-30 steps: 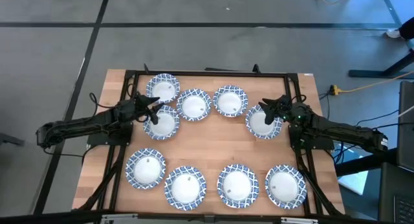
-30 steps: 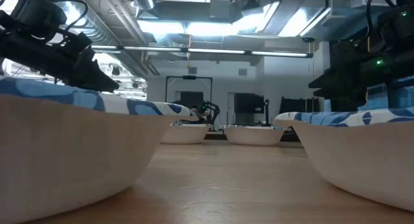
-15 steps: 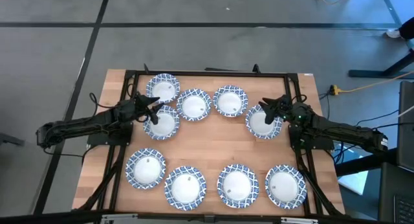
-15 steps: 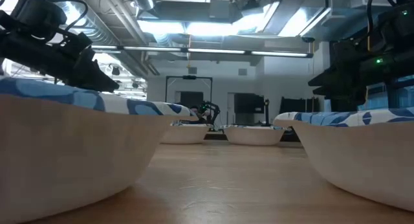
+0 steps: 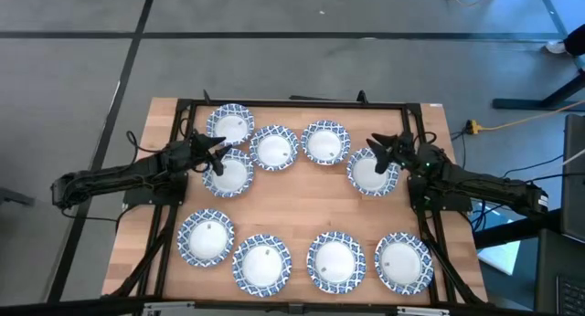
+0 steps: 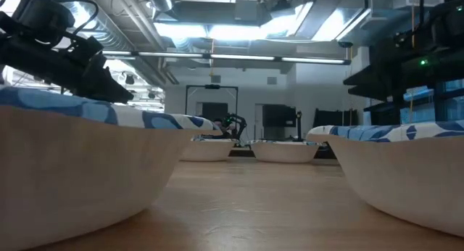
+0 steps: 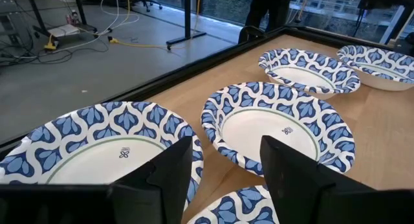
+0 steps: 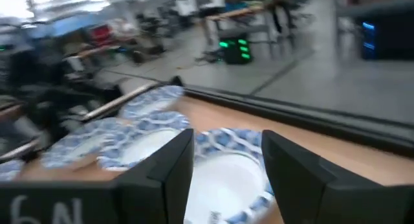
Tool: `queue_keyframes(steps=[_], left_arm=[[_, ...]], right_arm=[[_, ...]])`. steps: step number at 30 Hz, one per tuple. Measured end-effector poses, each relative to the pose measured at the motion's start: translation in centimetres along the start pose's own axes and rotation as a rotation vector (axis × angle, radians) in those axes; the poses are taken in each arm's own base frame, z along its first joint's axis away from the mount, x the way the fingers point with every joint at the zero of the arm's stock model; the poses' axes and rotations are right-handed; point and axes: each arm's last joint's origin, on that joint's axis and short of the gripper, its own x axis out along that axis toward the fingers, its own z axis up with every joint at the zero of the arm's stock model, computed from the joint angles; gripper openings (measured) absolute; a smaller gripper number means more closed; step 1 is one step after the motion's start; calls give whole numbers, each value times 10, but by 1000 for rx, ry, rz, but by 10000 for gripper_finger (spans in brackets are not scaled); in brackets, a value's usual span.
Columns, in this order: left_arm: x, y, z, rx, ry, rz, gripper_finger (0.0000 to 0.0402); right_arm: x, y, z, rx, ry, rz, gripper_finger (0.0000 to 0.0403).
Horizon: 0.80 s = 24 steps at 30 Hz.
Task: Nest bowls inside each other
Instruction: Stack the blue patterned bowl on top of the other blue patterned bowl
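Several blue-and-white bowls lie singly on the wooden table [image 5: 302, 202]; none is nested. My left gripper [image 5: 218, 155] hovers open over the far rim of the left bowl [image 5: 227, 175], between it and the back-left bowl [image 5: 230, 124]. In the left wrist view its fingers [image 7: 165, 179] frame a bowl [image 7: 278, 127] ahead, with nothing between them. My right gripper [image 5: 380, 148] stands open above the far rim of the right bowl [image 5: 370, 174], holding nothing. The next bowl to the left shows between the right gripper's fingers [image 8: 288, 169] in the right wrist view.
Two more bowls [image 5: 274, 147] [image 5: 325, 142] sit between the grippers at the back. Several bowls line the front edge, from one [image 5: 206, 238] at left to another [image 5: 403, 261] at right. A black frame [image 5: 302, 103] runs along the table's back and sides.
The right gripper has lifted and shifted slightly toward the back of the table. The left arm and all the bowls have stayed still.
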Motion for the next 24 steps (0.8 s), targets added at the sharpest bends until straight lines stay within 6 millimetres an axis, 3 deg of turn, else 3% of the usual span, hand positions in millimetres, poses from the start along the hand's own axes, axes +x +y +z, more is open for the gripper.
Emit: queue_keyframes(steps=[6, 17, 20, 24], left_arm=[[0, 1, 0, 0, -7, 34, 176], [0, 2, 0, -1, -11, 53, 176], [0, 1, 0, -1, -11, 53, 176], [0, 2, 0, -3, -11, 53, 176]], right_arm=[[0, 10, 17, -14, 65, 127, 182], [16, 49, 73, -143, 503, 183, 182], [24, 60, 77, -163, 660, 164, 182], [35, 71, 65, -180, 876, 116, 182]])
